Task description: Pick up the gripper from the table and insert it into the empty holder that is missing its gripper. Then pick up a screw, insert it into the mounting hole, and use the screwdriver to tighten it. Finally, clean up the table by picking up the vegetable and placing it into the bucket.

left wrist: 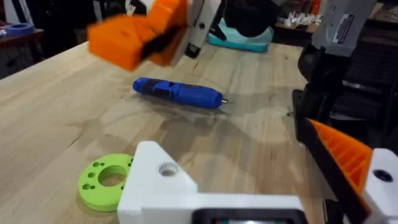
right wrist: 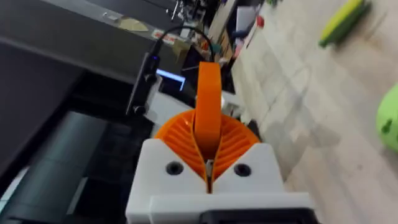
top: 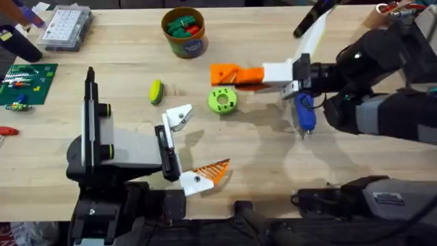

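While your right gripper (top: 247, 76) reaches in from the right side of the table, its orange pads are closed tight on the loose gripper part (top: 222, 73), which sticks out past the fingertips towards the middle of the table. From your right wrist camera the right gripper (right wrist: 208, 152) has both ribbed pads pressed together on the thin orange blade of the part (right wrist: 208, 93), which stands up edge-on between them. In the left wrist view the part (left wrist: 127, 37) hangs clear above the wood and touches nothing below it.

Your left gripper (top: 196, 145) sits near the front edge, its jaws spread wide with nothing between them. One side carries an orange ribbed finger (top: 213, 171); the other is the bare white holder (top: 179, 117), its small round hole (left wrist: 166, 168) plain in the left wrist view. The held part is well apart from the holder, farther back and to the right.

The lime-green disc (top: 222, 100) lies flat on the table between the holder and the held part, just beside the holder's tip in the left wrist view (left wrist: 106, 183). The blue screwdriver (top: 304, 113) lies on its side under your right arm, its metal tip (left wrist: 225, 100) resting on the wood. The yellow-and-green vegetable (top: 156, 91) lies on the table left of the disc, near the left arm. The bucket (top: 186, 42) stands at the back of the table, with green and red pieces inside.
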You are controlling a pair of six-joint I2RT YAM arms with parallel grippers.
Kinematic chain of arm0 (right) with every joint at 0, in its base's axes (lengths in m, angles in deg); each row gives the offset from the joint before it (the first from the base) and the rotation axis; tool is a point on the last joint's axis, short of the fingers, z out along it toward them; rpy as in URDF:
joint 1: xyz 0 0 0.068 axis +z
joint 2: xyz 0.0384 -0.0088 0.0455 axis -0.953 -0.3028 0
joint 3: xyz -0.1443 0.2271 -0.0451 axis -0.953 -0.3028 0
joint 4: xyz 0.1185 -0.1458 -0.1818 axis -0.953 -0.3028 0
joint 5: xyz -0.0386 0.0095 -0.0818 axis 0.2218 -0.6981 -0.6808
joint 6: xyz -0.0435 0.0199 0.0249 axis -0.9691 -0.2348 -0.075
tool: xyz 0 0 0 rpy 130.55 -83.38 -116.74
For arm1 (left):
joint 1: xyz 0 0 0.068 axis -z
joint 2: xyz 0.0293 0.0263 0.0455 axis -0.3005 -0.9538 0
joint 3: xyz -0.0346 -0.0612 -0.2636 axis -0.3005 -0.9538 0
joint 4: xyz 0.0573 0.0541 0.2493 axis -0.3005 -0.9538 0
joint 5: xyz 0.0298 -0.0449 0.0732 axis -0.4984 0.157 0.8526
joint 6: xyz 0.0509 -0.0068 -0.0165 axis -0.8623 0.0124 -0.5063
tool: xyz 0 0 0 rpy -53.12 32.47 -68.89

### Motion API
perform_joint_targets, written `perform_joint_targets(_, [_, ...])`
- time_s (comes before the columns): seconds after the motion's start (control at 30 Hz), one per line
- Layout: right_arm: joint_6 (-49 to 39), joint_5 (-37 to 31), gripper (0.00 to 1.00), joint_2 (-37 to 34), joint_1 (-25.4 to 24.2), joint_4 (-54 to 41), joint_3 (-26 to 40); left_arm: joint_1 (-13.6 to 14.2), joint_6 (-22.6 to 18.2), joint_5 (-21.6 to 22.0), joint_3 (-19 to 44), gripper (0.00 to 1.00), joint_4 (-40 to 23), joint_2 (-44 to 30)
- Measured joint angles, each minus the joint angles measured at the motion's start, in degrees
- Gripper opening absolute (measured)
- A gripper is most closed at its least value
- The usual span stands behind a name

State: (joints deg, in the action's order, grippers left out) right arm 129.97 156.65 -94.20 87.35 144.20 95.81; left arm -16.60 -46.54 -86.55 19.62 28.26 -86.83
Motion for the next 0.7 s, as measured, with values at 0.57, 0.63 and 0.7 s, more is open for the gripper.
perform_joint_targets(0.57, [7.1,11.2,0.006,-4.7,5.8,1.1,-0.4,0.0,0.0,0.0,0.0,0.991,0.0,0.0])
perform_joint_targets(0.63, [7.2,11.3,0.006,-4.7,5.9,1.1,-0.4,0.0,0.0,0.0,0.0,0.991,0.0,0.0])
perform_joint_targets(0.7, [7.3,11.4,0.006,-4.7,5.9,1.1,-0.4,0.0,0.0,0.0,0.0,0.991,0.0,0.0])
